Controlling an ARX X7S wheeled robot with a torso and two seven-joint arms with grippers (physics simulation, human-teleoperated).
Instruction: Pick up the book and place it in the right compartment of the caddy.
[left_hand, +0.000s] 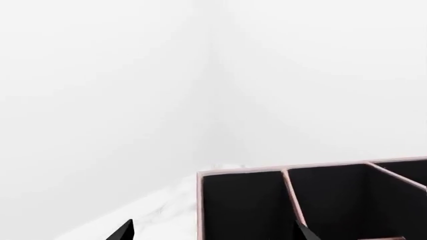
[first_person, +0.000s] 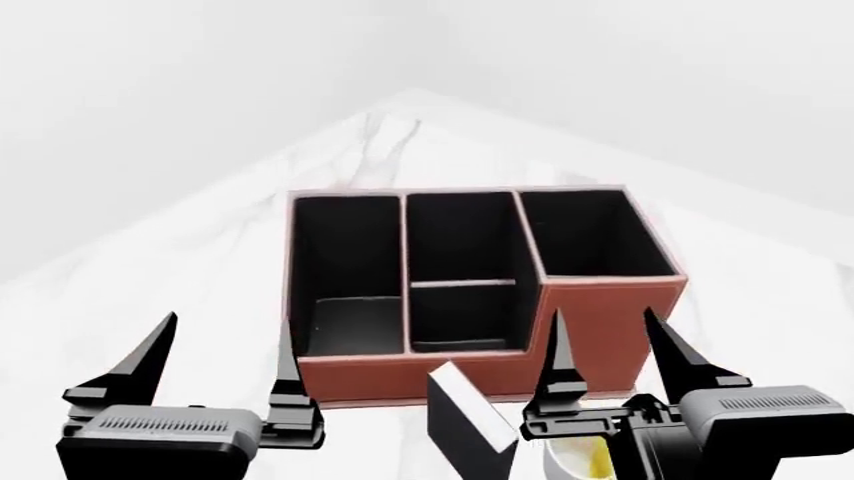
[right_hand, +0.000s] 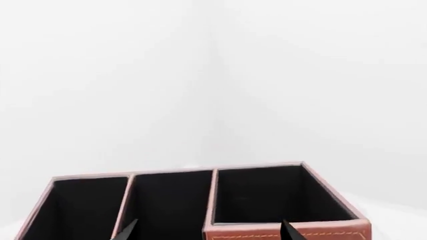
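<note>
A reddish-brown caddy (first_person: 467, 375) with black-lined sections sits on a white marbled surface (first_person: 160, 270). Its tallest section, the right compartment (first_person: 594, 235), stands at the right end and is empty. A split middle section and a long lower section lie to its left.

The book (first_person: 470, 415), black with white page edges, stands tilted on the surface just in front of the caddy's near wall, close to the middle. A white-and-yellow mug (first_person: 581, 460) sits right beside it, partly hidden under the right arm.

Both arms hover at the near edge. The left hand (first_person: 220, 365) has its dark fingers spread wide and holds nothing. The right hand (first_person: 607, 355) is likewise wide open and empty, raised above the mug and just right of the book.

The book is not yet picked up. The right hand looks best placed for it. To do this well, it should drop straight over the book with a finger on each cover, staying clear of the mug and the caddy's wall. A firm grip across the covers would stop the book slipping or fanning open when lifted over the high front wall.
</note>
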